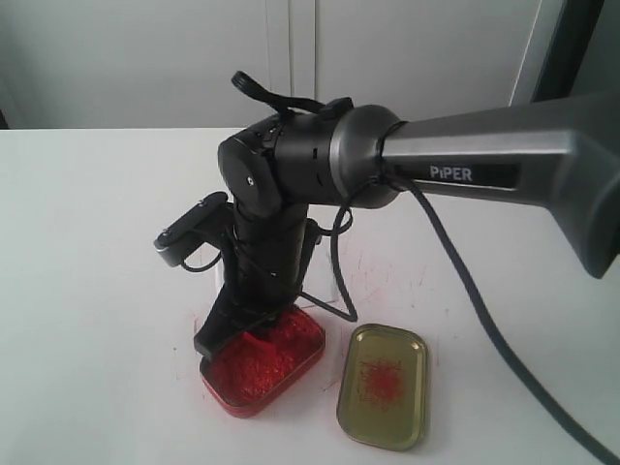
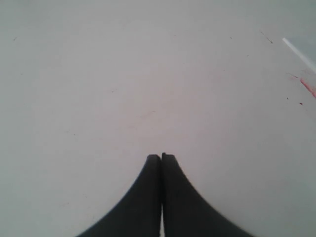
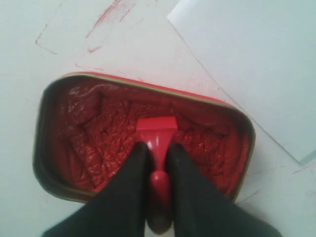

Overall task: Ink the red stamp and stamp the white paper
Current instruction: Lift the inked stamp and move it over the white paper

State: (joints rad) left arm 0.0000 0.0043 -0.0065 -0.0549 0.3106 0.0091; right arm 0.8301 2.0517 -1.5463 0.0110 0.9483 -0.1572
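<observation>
Lid point(image 1: 382, 387) nearest, red smudge inside, just beside tin point(image 1: 232, 397). R gripper point(image 3: 157, 148) clamped narrow on stamp point(image 3: 157, 129) by its handle, stamp base down in the tin's red ink. Paper point(image 3: 256, 64) just behind tin, flat on table point(image 2: 98, 74). L gripper point(image 2: 161, 157) elsewhere: jaws together, empty, over bare table.
</observation>
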